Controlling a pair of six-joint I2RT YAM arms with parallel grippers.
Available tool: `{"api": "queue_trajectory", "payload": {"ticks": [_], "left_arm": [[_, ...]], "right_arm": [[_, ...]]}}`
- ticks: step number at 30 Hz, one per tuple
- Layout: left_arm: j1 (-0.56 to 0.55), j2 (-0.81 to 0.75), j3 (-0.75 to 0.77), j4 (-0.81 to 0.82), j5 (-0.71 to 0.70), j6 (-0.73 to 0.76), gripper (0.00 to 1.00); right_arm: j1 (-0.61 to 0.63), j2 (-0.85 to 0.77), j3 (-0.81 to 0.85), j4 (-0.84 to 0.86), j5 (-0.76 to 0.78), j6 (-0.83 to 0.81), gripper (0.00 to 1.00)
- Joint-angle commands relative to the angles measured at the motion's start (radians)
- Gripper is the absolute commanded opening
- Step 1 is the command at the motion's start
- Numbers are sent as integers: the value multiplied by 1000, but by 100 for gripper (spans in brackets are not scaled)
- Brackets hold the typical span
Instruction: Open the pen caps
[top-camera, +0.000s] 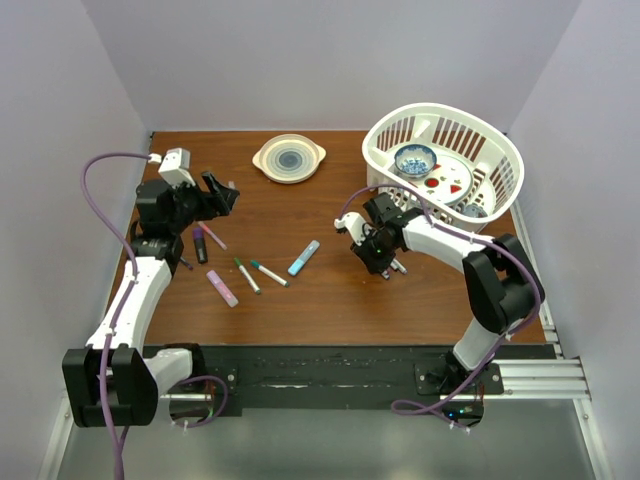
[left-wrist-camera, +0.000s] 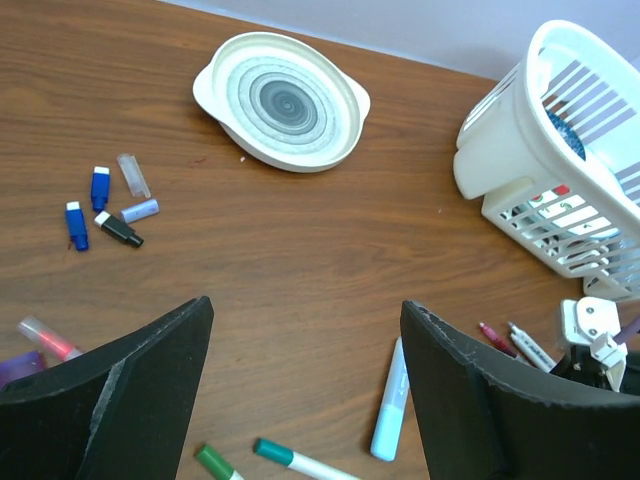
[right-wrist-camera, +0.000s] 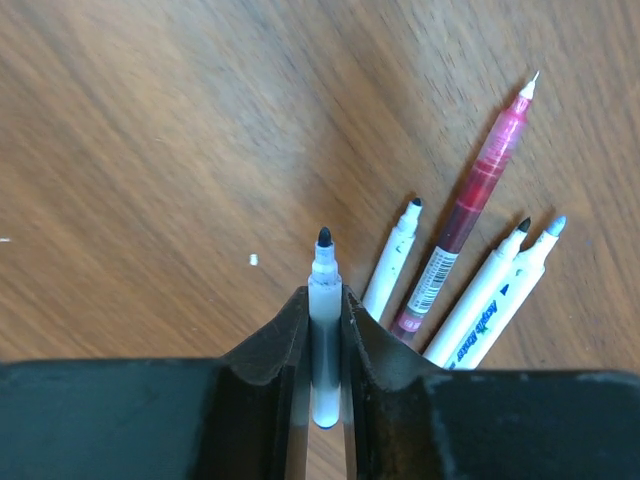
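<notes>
Basket: back-right corner, with a blue bowl and a plate inside
Room: bare wood mid-table, around the dish
Pen caps: loose cluster left of the dish in the left wrist view, lying flat, pointing every which way
Left gripper: spread wide over the wood
Right gripper: pinching a black-tipped marker, tip pointing straight out
</notes>
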Motion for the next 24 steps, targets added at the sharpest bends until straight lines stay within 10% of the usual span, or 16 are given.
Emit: {"api": "queue_trajectory", "payload": {"ticks": [1, 24], "left_arm": [[2, -11, 6, -6, 31, 57, 81], [79, 167, -44, 101, 261, -158, 97]], "right_arm": [[1, 13, 34, -5, 50, -15, 20], [-22, -122, 49, -48, -125, -91, 31]]}}
